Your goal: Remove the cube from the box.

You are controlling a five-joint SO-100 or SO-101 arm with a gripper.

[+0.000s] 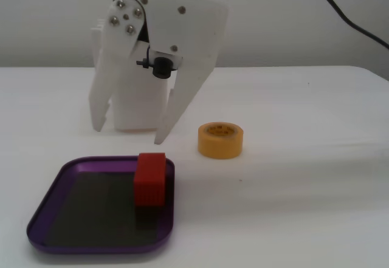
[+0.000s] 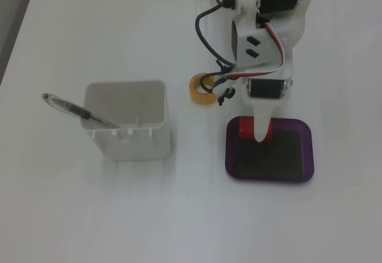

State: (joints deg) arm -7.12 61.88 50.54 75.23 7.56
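Observation:
The red cube (image 1: 149,178) stands inside the purple box (image 1: 42,214), at the far right corner in this front fixed view. My white gripper (image 1: 129,134) hangs above and behind the box's far rim, jaws partly open and empty, touching nothing. In the fixed view from above, the cube (image 2: 245,129) sits at the box's (image 2: 301,155) upper left corner. There my gripper (image 2: 261,127) is over it, and one finger covers part of the cube.
A yellow tape roll (image 1: 220,140) lies on the table to the right of the box, also seen from above (image 2: 202,90). A tall white container (image 2: 127,126) holding a pen (image 2: 74,109) stands apart from the box; it is behind the gripper in the front view (image 1: 137,107).

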